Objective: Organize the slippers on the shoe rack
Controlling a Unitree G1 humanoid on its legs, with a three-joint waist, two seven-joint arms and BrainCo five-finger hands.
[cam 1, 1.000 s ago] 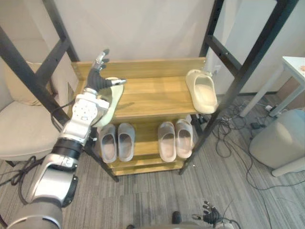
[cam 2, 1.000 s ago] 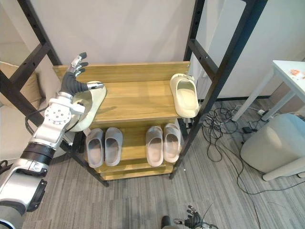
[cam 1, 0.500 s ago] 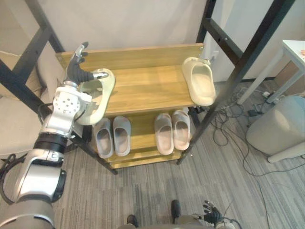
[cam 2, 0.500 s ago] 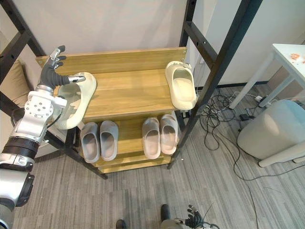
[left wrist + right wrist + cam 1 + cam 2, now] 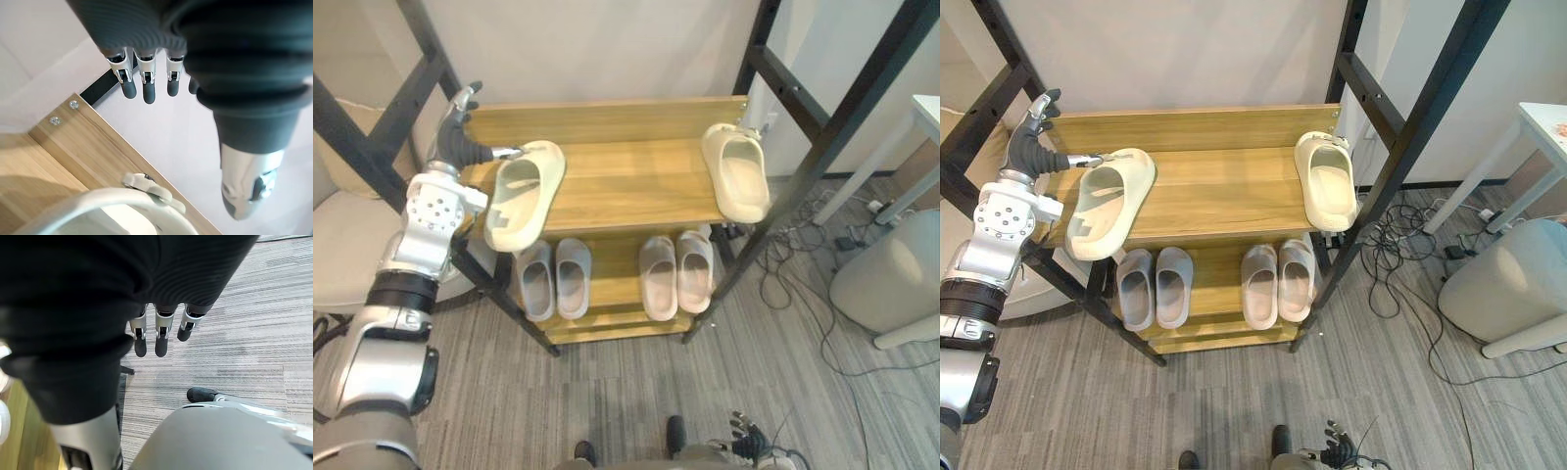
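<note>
The cream slipper point(image 5: 521, 194) overhangs the top shelf point(image 5: 626, 181); the left robot hand point(image 5: 458, 147), fingers straight, thumb at its rim, has drawn back to the left.

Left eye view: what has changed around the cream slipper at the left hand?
The left hand has drawn back to the left, off the cream slipper that it partly covered; its fingers are straight, the thumb by the toe end. The slipper stays at the top shelf left end. The other cream slipper, grey slippers and right hand are unchanged.
</note>
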